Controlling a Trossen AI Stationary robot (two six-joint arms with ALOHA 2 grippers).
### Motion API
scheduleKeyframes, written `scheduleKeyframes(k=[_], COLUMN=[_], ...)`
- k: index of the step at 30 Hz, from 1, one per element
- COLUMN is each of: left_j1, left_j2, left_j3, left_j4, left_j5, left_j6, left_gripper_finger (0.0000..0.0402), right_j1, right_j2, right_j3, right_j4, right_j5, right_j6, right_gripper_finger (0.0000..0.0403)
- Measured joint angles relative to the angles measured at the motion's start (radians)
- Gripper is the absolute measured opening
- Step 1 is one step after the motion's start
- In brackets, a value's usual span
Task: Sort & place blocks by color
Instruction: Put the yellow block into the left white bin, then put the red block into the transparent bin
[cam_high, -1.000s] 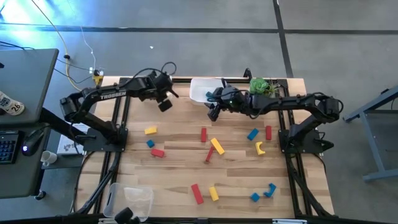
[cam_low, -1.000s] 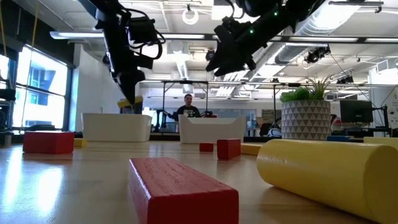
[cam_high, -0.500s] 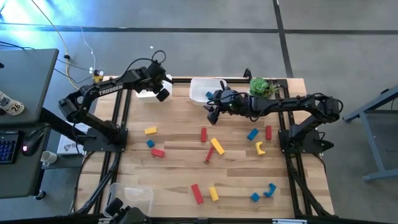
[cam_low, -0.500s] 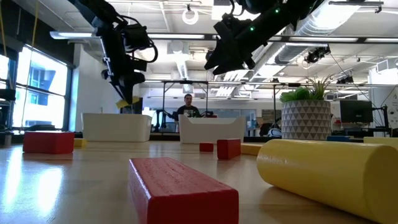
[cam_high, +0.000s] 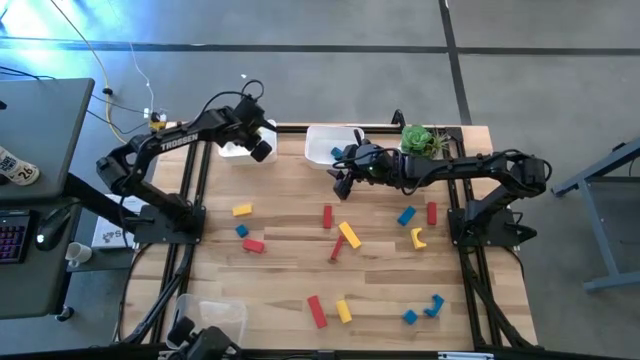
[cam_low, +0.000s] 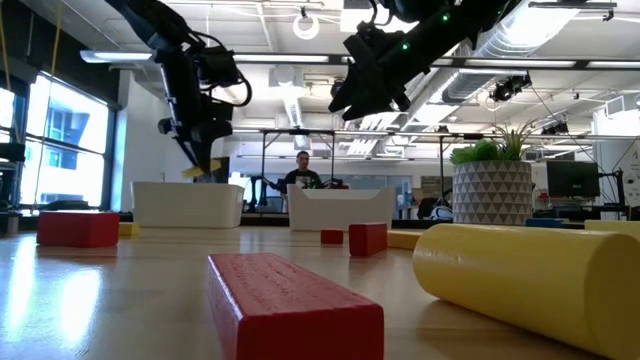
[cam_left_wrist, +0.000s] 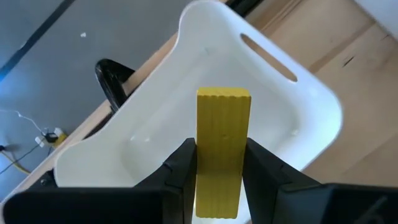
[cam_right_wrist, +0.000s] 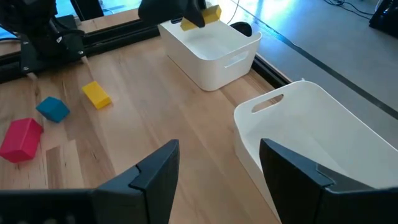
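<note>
The left gripper (cam_left_wrist: 217, 168) is hanging over the white bin (cam_left_wrist: 273, 99) at the table's (cam_high: 290, 300) far edge toward its left corner, its two dark fingers (cam_left_wrist: 180, 165) clamping a yellow block (cam_left_wrist: 222, 149) between them, the bar held roughly level above the bin's bare floor. From the low camera that block is showing as a small yellow piece under the gripper, clear above the bin's rim. The right gripper (cam_right_wrist: 217, 165) is hovering near a second white bin (cam_right_wrist: 323, 143) at the middle of the far edge, its jaws standing wide apart and gripping nothing. A green potted plant (cam_high: 418, 138) is sitting at the far edge toward the right corner. The other blocks are lying scattered on the wood: a yellow one (cam_high: 242, 210), a blue one (cam_high: 241, 231) and a red one (cam_high: 253, 244) toward the left side; a red bar (cam_high: 327, 215) and a long yellow bar (cam_high: 348, 234) near the middle; a blue piece (cam_high: 406, 215), a red piece (cam_high: 432, 213) and a curved yellow piece (cam_high: 418, 238) toward the right side; and a red bar (cam_high: 316, 310), a yellow block (cam_high: 343, 311) and two blue pieces (cam_high: 422, 311) along the near edge. A person (cam_low: 302, 172) is showing in the room beyond the table.
</note>
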Motion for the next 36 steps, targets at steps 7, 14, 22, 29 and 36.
scheduleKeyframes(k=[7,14,22,29,36], left_j1=[0.001,0.001,0.001,0.001,-0.013], left_j2=[0.051,0.056,0.056,0.056,0.029], left_j3=[0.0,-0.001,-0.001,-0.001,-0.001], left_j4=[0.004,0.004,0.005,0.004,-0.026], left_j5=[0.014,0.005,-0.007,-0.073,0.046], left_j6=[-0.005,-0.045,-0.045,-0.045,-0.018], left_gripper_finger=[0.008,0.0113,0.0155,0.0177,0.0177], right_j1=[0.0,0.0,0.0,0.0,0.0], right_j2=[0.0,0.0,0.0,0.0,0.0], right_j3=[0.0,0.0,0.0,0.0,0.0], right_j4=[0.0,0.0,0.0,0.0,0.0], right_j5=[0.0,0.0,0.0,0.0,0.0], right_j6=[0.0,0.0,0.0,0.0,0.0], right_gripper_finger=[0.0211,0.0211,0.0211,0.0211,0.0211])
